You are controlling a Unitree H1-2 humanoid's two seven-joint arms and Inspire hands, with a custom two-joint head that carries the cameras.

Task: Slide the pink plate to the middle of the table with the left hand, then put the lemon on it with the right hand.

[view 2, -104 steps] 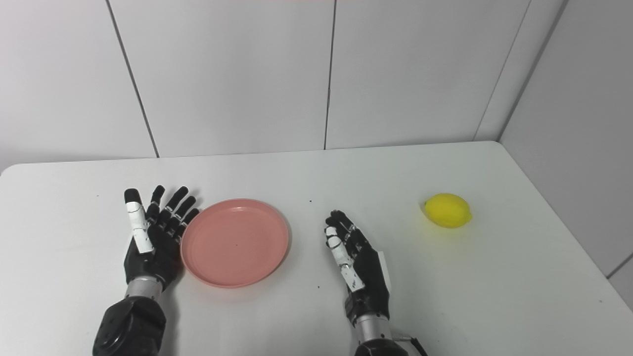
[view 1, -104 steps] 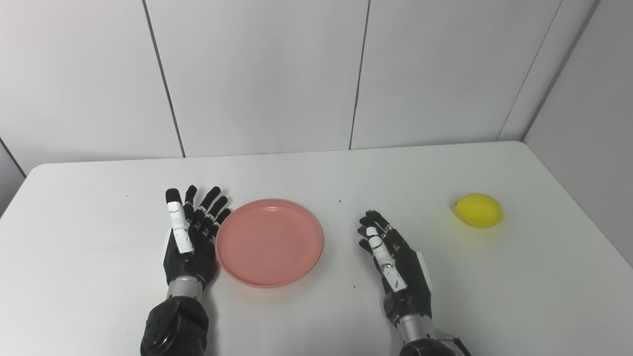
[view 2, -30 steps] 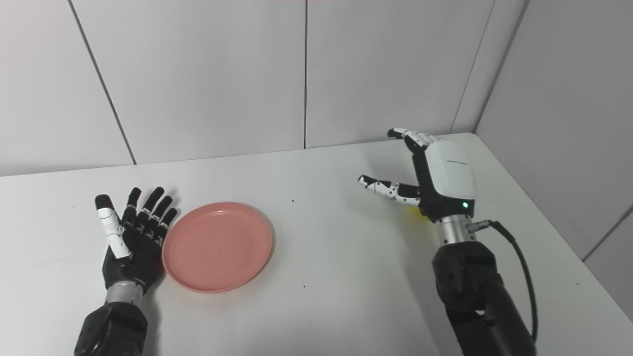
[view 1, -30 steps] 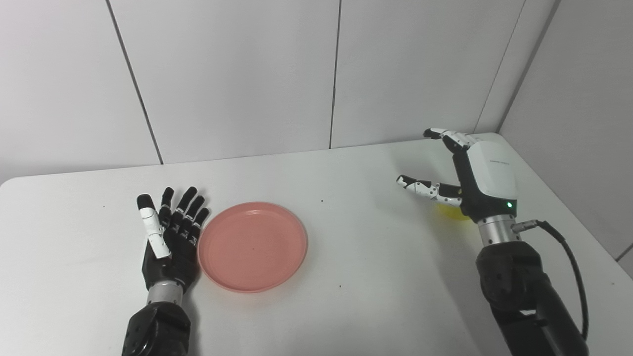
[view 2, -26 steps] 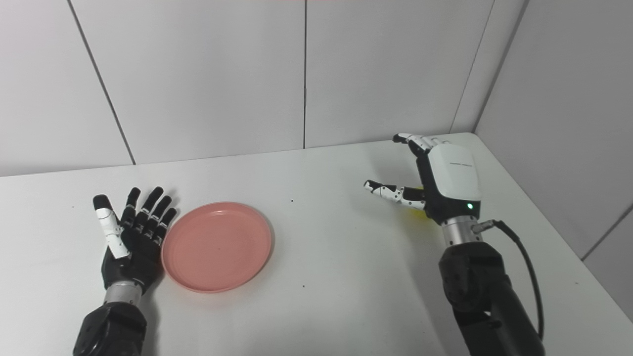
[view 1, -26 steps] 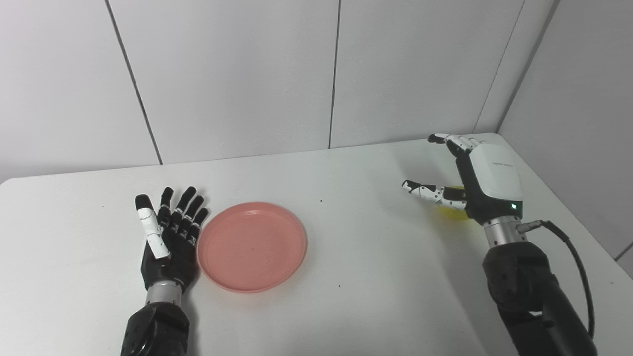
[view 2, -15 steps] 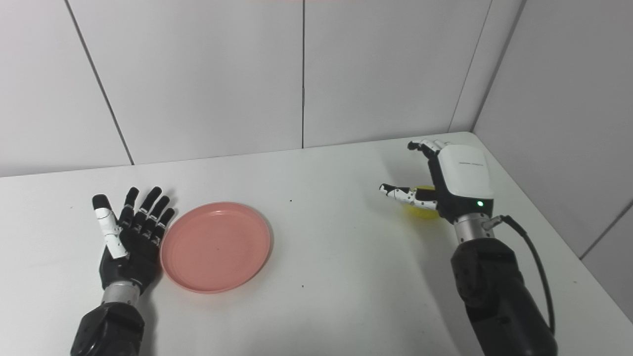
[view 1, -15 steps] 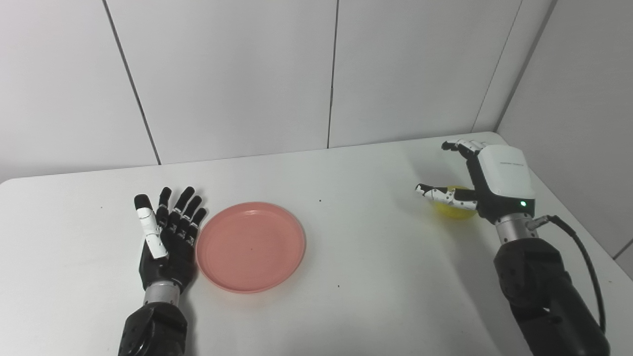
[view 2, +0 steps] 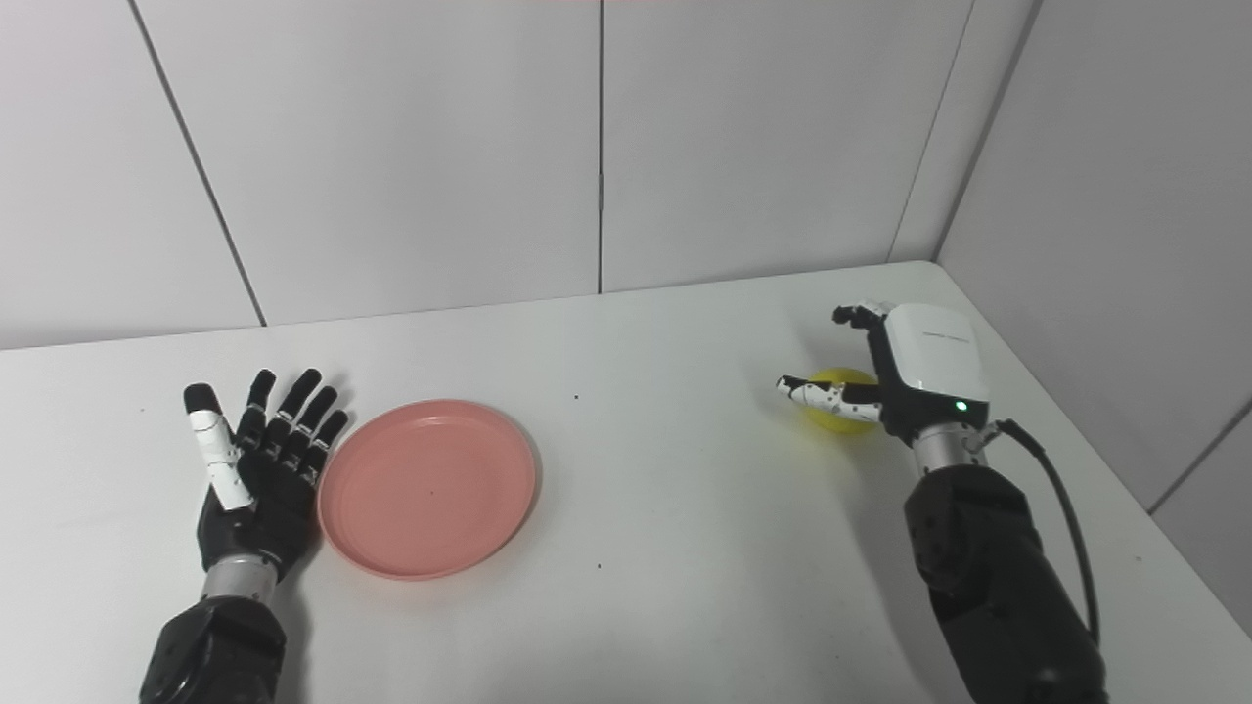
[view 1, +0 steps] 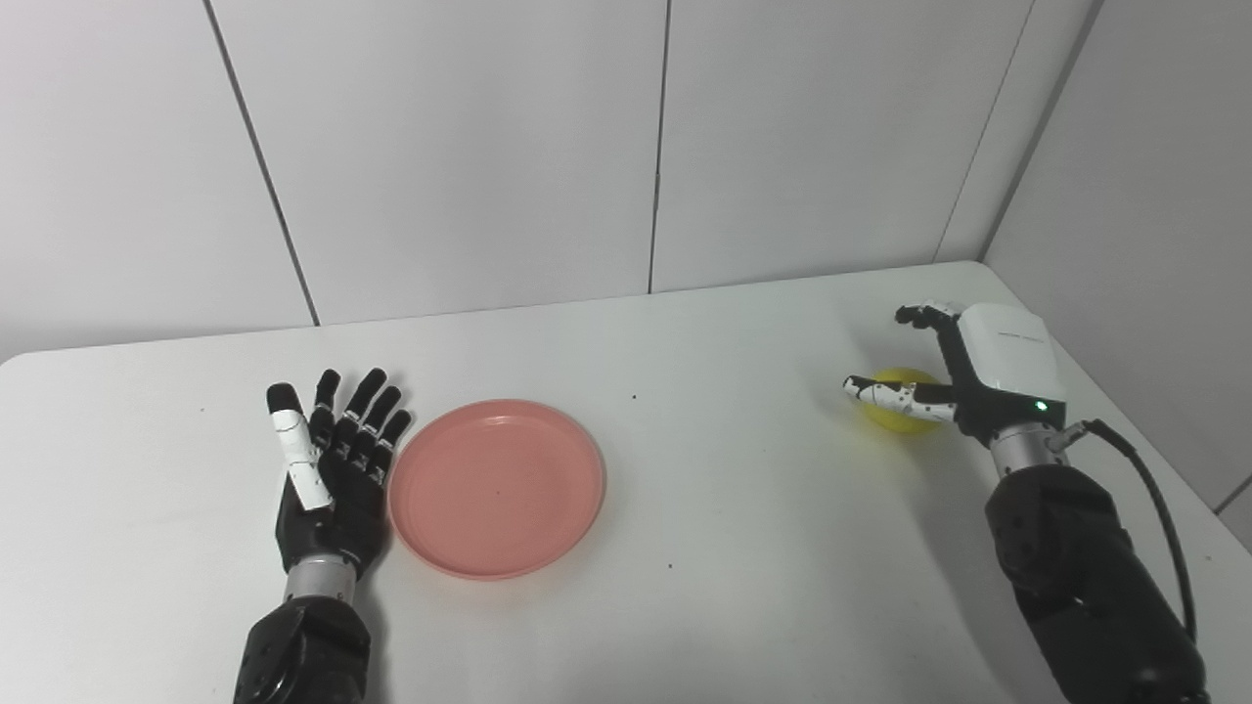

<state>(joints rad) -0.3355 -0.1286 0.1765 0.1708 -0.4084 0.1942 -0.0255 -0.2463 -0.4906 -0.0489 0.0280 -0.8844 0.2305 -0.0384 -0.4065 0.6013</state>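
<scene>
Yellow oval lemon between curved right hand fingers.

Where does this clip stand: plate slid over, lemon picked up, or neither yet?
Plate lies flat beside the open left hand, left of the table's middle, so the slide looks not yet done. In hand: the right hand is open around the lemon, which sits on the table, not gripped. Left: grasp, carry, place on plate.

The left hand lies flat, palm up, fingers spread. The right hand is raised, thumb and fingers curved apart, not closed.
</scene>
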